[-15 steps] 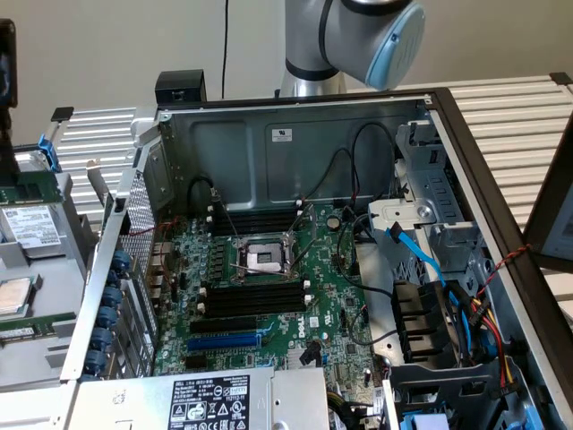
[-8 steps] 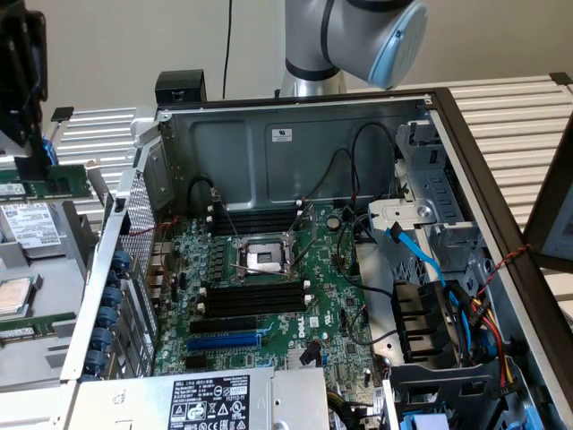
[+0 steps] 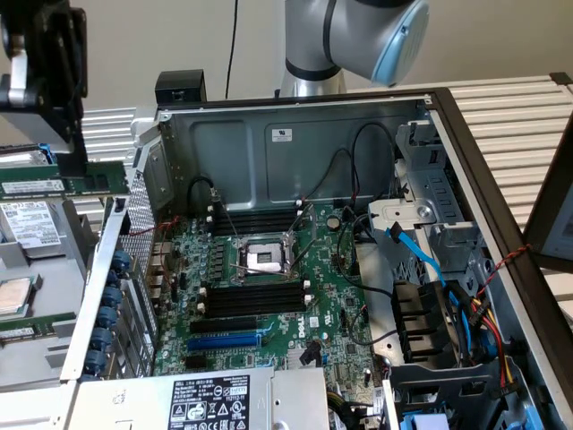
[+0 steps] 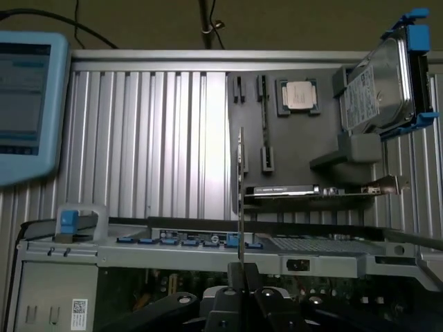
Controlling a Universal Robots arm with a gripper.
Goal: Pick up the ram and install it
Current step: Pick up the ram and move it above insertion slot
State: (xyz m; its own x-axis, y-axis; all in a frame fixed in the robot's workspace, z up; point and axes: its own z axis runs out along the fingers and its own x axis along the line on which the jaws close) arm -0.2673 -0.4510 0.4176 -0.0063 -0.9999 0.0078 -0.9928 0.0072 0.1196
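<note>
The black jaws are clamping together on the upper edge of the ram [image 3: 89,179], and the green stick is hanging level in the air outside the open computer case [image 3: 295,134], just past the case's wall on the exterior view's left and well apart from the motherboard [image 3: 347,309]. In the wrist view the ram [image 4: 240,200] is showing edge-on as a thin strip running straight out from between the two jaws, which are pressing on it from both sides. Below the ram in the exterior view, a grey tray [image 3: 63,269] is carrying a hard drive [image 3: 31,224], a processor chip [image 3: 11,297] and a second green stick [image 3: 36,327]. Inside the case, a processor socket [image 3: 264,260] is sitting between two banks of long black slots [image 3: 255,219] with white end clips, and a blue slot [image 3: 224,340] is lying nearer the power supply [image 3: 215,399]. A blue cable [image 3: 416,251] is trailing across the drive bay on the exterior view's right. The grey arm [image 3: 358,36] is standing behind the case. In the wrist view, the tray [image 4: 325,131] is resting on a ribbed metal surface [image 4: 138,138], with a pale blue screen [image 4: 28,104] standing nearby
</note>
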